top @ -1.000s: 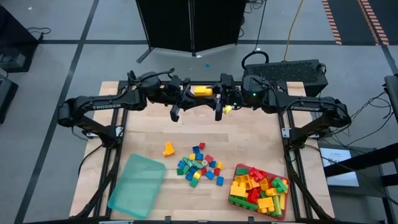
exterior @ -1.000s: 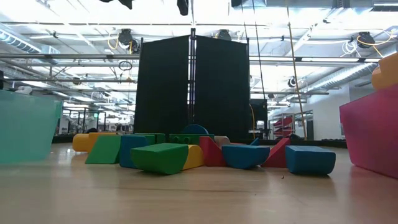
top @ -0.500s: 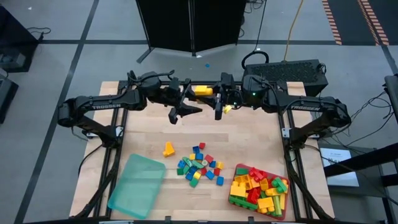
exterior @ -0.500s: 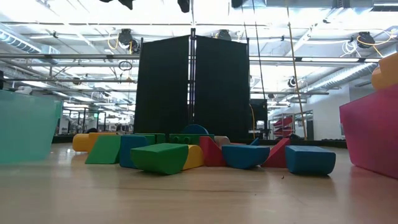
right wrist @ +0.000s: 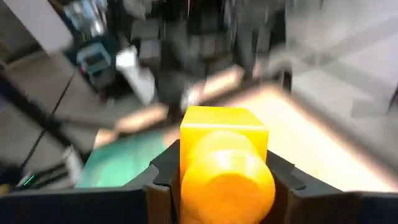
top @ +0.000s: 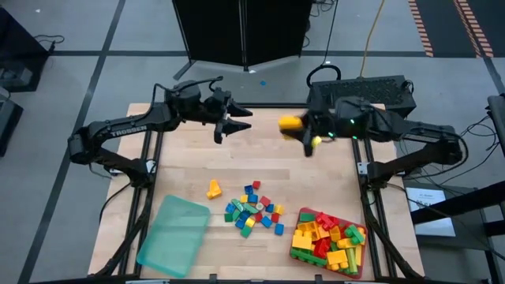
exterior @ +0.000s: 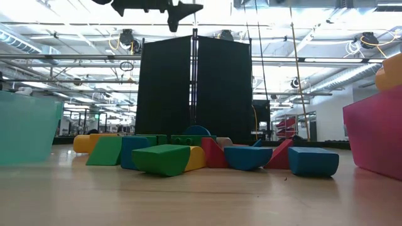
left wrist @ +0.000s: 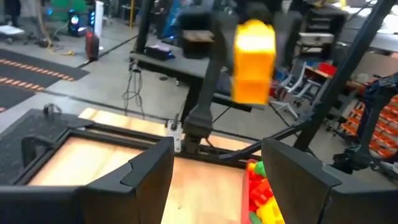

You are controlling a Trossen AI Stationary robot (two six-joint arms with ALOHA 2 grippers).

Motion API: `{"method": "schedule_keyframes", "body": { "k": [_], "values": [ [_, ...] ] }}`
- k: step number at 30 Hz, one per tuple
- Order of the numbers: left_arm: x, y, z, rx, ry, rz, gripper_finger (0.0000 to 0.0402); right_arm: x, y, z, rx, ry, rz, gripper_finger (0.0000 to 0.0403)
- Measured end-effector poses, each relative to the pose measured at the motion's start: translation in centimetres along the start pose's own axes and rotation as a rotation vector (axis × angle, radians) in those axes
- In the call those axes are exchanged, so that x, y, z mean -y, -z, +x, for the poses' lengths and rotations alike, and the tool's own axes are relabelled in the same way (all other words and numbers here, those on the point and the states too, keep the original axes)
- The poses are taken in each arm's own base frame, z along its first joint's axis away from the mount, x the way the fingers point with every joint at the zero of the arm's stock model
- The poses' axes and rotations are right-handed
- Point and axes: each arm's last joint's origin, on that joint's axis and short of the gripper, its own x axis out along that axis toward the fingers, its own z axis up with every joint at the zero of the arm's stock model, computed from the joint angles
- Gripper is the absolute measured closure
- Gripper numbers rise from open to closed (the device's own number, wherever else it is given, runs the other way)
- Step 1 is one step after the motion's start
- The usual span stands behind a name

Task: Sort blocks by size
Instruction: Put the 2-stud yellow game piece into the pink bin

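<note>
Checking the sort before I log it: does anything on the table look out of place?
One yellow block lies alone on the table, apart from the loose pile and outside both the red tray and the empty teal tray. Otherwise nothing looks spilled or damaged.

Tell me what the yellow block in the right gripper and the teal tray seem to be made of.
Yellow block: likely glossy moulded plastic; smooth, evenly coloured, with a rounded stud.
Teal tray: probably thin translucent plastic; the wood's tone shows faintly through it.
</note>
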Motion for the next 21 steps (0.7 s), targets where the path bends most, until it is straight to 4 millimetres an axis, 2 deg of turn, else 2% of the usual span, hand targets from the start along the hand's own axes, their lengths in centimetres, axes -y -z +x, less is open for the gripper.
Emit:
{"method": "schedule_keyframes", "body": {
  "k": [3, 8, 16, 21],
  "values": [
    [-0.4, 0.1, -0.3, -0.02, -0.02, -0.016, 0.0156, -0.9, 2.6, -1.9, -0.225, 0.023, 0.12, 0.0285],
    [-1.0, 0.3, -0.7, -0.049, -0.05, -0.04, 0.0156, -3.8, 6.9, -3.7, -0.552, 0.064, 0.282, 0.0285],
    [-1.7, 0.3, -1.1, -0.058, -0.065, -0.054, 0.0156, -10.3, 12.3, -5.4, -0.804, 0.08, 0.508, 0.0285],
    [-2.0, 0.2, -1.4, -0.057, -0.06, -0.081, 0.0156, -12.8, 15.4, -5.6, -0.967, 0.143, 0.581, 0.0285]
  ]
}}
